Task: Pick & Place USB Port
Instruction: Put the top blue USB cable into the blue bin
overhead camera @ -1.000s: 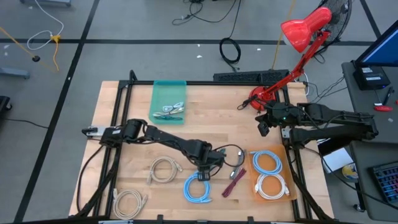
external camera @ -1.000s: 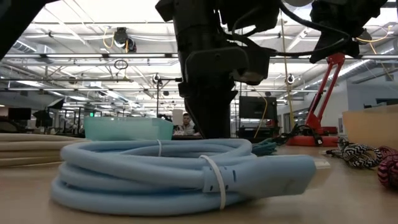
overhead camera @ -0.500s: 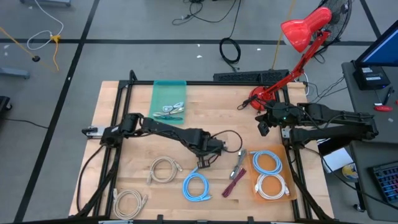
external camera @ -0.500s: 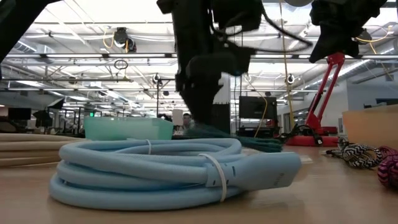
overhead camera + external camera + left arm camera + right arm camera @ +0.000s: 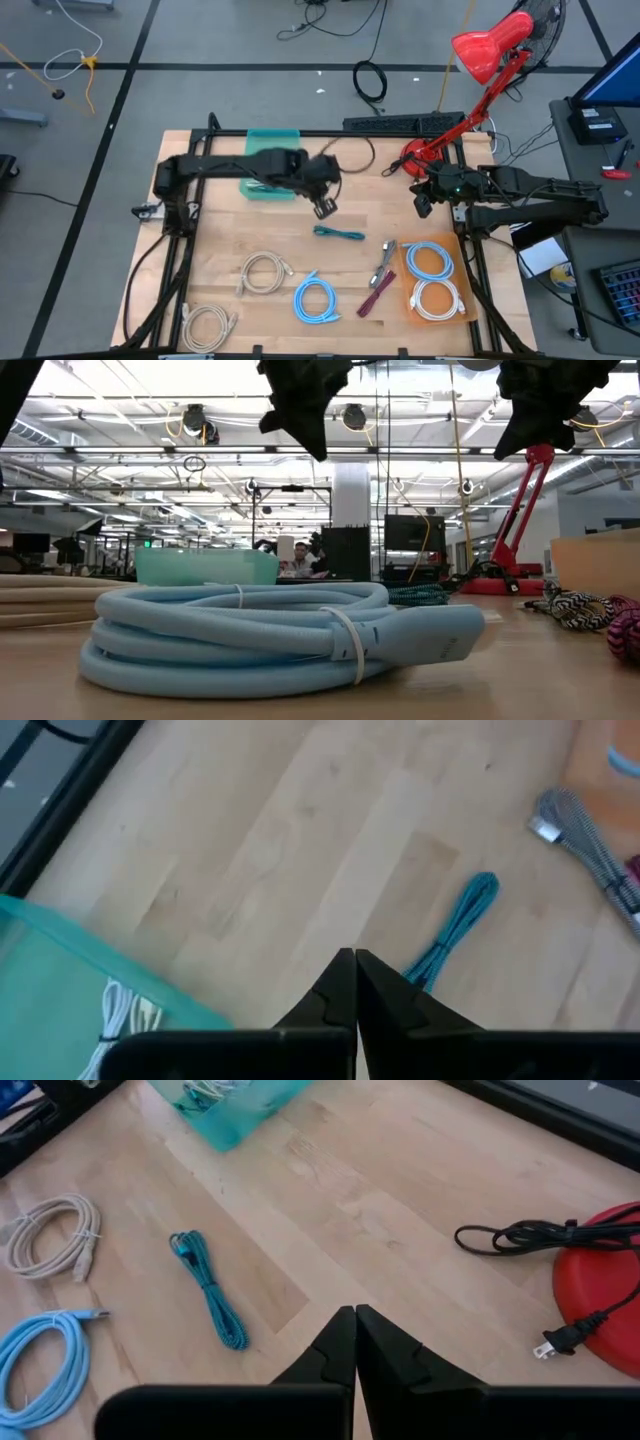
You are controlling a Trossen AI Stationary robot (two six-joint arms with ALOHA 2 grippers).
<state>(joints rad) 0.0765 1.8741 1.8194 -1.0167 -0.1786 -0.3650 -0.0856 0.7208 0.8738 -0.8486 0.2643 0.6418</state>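
Note:
A teal braided USB cable point(image 5: 340, 234), tied in a long bundle, lies flat on the wooden table; it also shows in the left wrist view point(image 5: 455, 935) and the right wrist view point(image 5: 210, 1295). My left gripper point(image 5: 326, 208) hangs high above the table between that cable and the teal bin point(image 5: 255, 140). It is shut, with nothing between its fingers point(image 5: 354, 960). The bin holds several bundled cables. My right gripper point(image 5: 424, 207) waits shut point(image 5: 354, 1315) over the table's right side.
Near the front edge lie a light blue cable coil point(image 5: 317, 300) and two beige coils point(image 5: 263, 272). An orange tray point(image 5: 462, 272) at the right holds two coils. A striped cable point(image 5: 383, 262) and a maroon one point(image 5: 377, 295) lie beside it. A red lamp base point(image 5: 425, 155) stands far right.
My left gripper has risen from beside the light blue coil. It has swung toward the table's far edge and the teal bin, and has rolled somewhat. The teal cable stays on the table, now uncovered.

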